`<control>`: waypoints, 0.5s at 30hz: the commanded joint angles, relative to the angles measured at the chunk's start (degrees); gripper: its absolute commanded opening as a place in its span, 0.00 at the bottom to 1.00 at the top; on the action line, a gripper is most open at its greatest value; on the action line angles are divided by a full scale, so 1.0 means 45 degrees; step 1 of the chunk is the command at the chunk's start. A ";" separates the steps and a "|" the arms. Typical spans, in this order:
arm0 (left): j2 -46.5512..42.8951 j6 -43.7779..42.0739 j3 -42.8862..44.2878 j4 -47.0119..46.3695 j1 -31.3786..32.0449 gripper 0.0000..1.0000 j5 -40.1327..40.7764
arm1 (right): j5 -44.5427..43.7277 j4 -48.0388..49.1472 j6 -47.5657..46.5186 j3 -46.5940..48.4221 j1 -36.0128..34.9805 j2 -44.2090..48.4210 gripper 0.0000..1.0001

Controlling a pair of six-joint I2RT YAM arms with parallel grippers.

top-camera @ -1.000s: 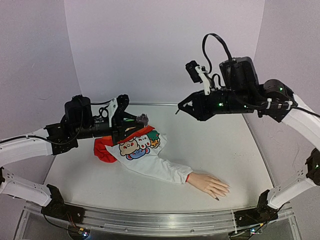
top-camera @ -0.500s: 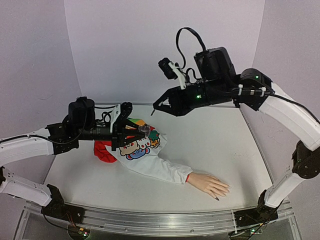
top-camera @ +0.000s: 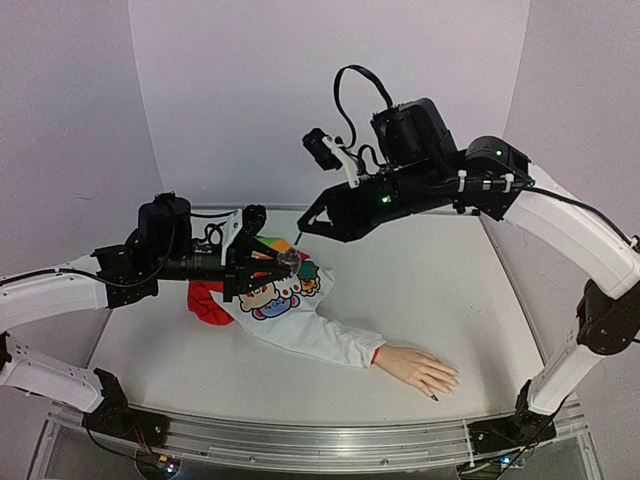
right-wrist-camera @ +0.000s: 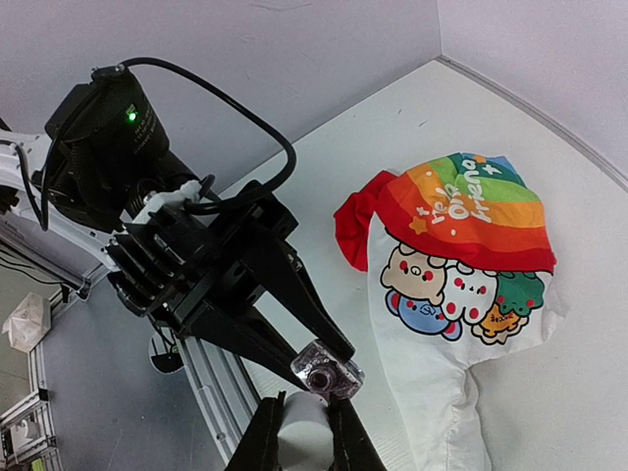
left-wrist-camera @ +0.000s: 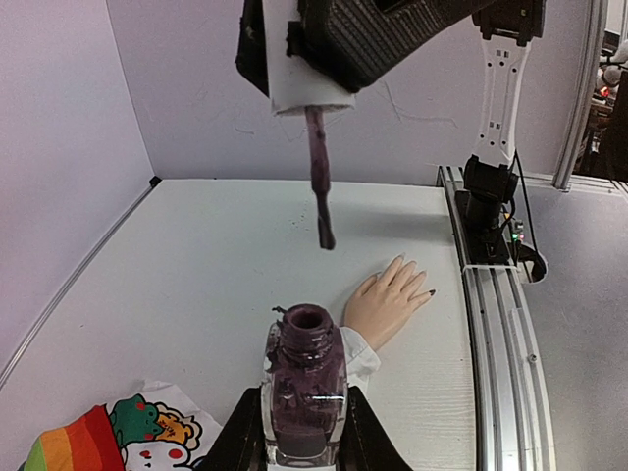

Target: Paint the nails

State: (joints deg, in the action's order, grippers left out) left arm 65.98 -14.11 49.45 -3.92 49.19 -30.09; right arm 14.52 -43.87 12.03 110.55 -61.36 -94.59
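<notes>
Purple-wet brush (left-wrist-camera: 320, 196) hangs vert. just above open bottle (left-wrist-camera: 304, 378) mouth, not in; R gripper (top-camera: 303, 222) clamped on cap (left-wrist-camera: 309, 93); L gripper (left-wrist-camera: 304, 439) clamped on bottle; nails (top-camera: 447, 383) well apart, front-R, nearer R arm.

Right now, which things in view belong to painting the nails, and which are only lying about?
For the job: mannequin hand with one dark nail; open polish bottle in left claw; brush in right claw.
Just lying about: cartoon shirt.
</notes>
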 commanded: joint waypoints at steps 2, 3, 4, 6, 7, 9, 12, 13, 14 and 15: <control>-0.0013 -0.0091 0.0645 -0.0197 0.0027 0.00 -0.0155 | 0.0097 -0.0143 0.0023 0.0804 -0.0108 -0.0451 0.00; -0.0013 -0.0083 0.0651 -0.0198 0.0027 0.00 -0.0146 | 0.0102 -0.0182 0.0032 0.0870 -0.0113 -0.0511 0.00; -0.0029 -0.0073 0.0641 -0.0192 0.0026 0.00 -0.0134 | 0.0089 -0.0233 0.0033 0.0899 -0.0115 -0.0567 0.00; -0.0080 -0.0063 0.0606 -0.0201 0.0029 0.00 -0.0131 | 0.0009 -0.0287 0.0006 0.0927 -0.0110 -0.0602 0.00; -0.0102 -0.0047 0.0587 -0.0208 0.0033 0.00 -0.0128 | 0.0000 -0.0296 0.0002 0.0949 -0.0123 -0.0612 0.00; -0.0105 -0.0032 0.0588 -0.0208 0.0026 0.00 -0.0112 | -0.0001 -0.0331 0.0002 0.1006 -0.0132 -0.0647 0.00; -0.0097 -0.0033 0.0592 -0.0232 0.0026 0.00 -0.0121 | -0.0015 -0.0438 0.0000 0.1053 -0.0141 -0.0747 0.00; -0.0114 -0.0030 0.0599 -0.0227 0.0026 0.00 -0.0113 | -0.0031 -0.0468 -0.0011 0.1042 -0.0146 -0.0763 0.00; -0.0112 -0.0043 0.0594 -0.0223 0.0026 0.00 -0.0111 | -0.0082 -0.0504 -0.0017 0.1024 -0.0143 -0.0775 0.00; -0.0129 -0.0041 0.0593 -0.0222 0.0026 0.00 -0.0096 | -0.0122 -0.0523 -0.0017 0.1020 -0.0139 -0.0792 0.00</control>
State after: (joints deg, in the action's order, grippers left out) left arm 65.98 -14.04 49.45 -3.92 49.19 -30.06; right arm 14.55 -45.42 12.05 113.05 -61.60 -97.40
